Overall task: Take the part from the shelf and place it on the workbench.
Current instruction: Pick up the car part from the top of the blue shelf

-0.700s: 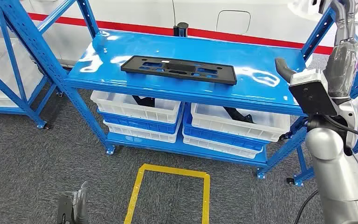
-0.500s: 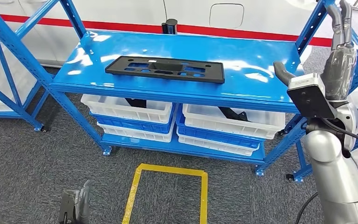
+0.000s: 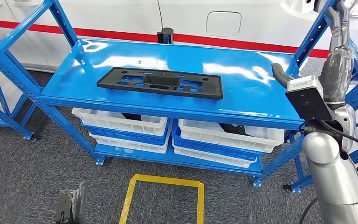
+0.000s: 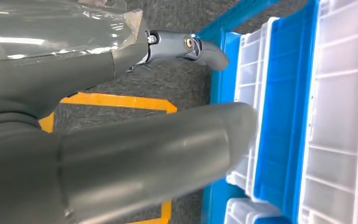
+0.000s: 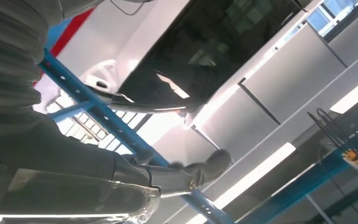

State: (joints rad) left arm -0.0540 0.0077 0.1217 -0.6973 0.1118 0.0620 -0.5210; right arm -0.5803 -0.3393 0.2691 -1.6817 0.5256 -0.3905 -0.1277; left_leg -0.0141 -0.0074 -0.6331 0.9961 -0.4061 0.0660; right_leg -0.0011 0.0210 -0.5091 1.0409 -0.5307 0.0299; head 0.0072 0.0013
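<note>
The whole head view has slid since 0.7 s ago, so the camera has moved: the blue shelf (image 3: 261, 100) now sits lower and more to the left in frame, and the black part (image 3: 161, 82) on it lies where it lay, flat on the top deck. Under that deck sit 2 stacks of white-and-blue bins; the left bins (image 3: 121, 125) and the right bins (image 3: 228, 135) each show a dark piece inside the top bin, too hidden to name. The part is a long flat plate with cut-outs, its long axis running along the shelf's length, left to right across the head view. The right hand (image 3: 335, 51) is raised beside the shelf's right post, fingers pointing up, nothing in it, well clear of the part. The left hand (image 3: 72, 207) hangs low over the grey carpet, beside the yellow floor marking (image 3: 135, 196), fingers apart and holding nothing.
</note>
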